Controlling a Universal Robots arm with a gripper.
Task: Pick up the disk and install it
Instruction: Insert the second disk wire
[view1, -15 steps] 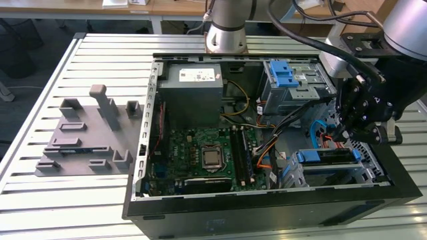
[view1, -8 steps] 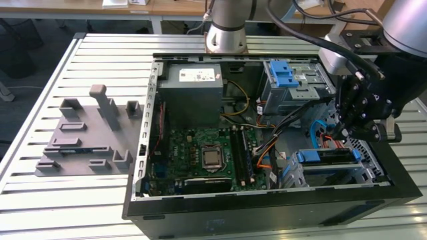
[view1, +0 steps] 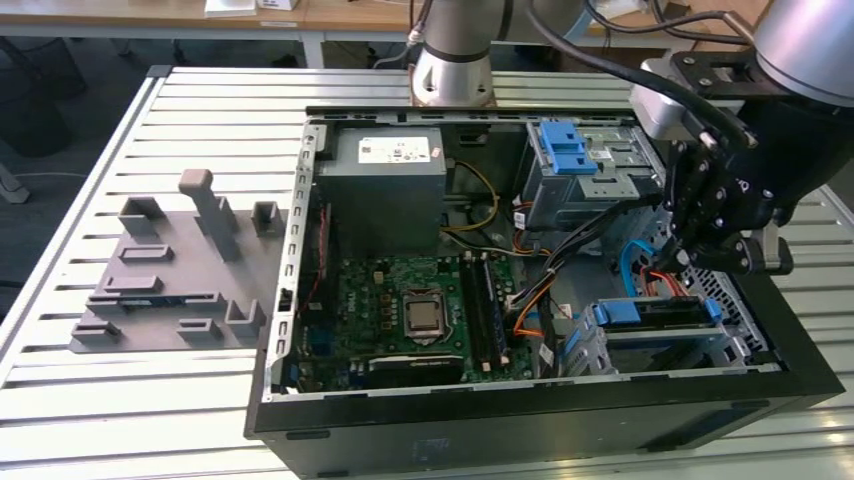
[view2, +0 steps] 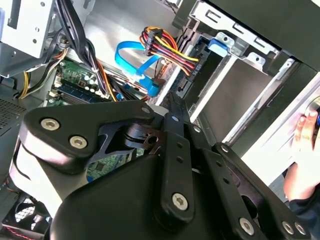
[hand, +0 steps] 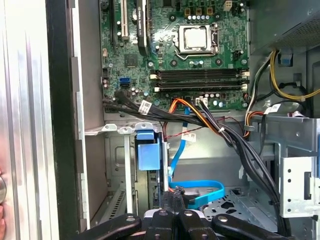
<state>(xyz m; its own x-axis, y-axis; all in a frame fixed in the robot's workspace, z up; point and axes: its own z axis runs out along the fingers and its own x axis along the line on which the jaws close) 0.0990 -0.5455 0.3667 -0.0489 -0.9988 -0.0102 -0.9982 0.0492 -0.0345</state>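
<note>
Black claw (view1: 727, 262) hovers at three o'clock over the open computer case (view1: 534, 420); its grip state is unclear. Loose cables (view1: 641, 270) below could snag it.

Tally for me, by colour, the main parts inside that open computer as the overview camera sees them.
Grey metal box with white sticker: 1
Green circuit board: 1
Blue plastic drive-bay pieces: 2
Blue flat cable: 1
Total: 5
</note>
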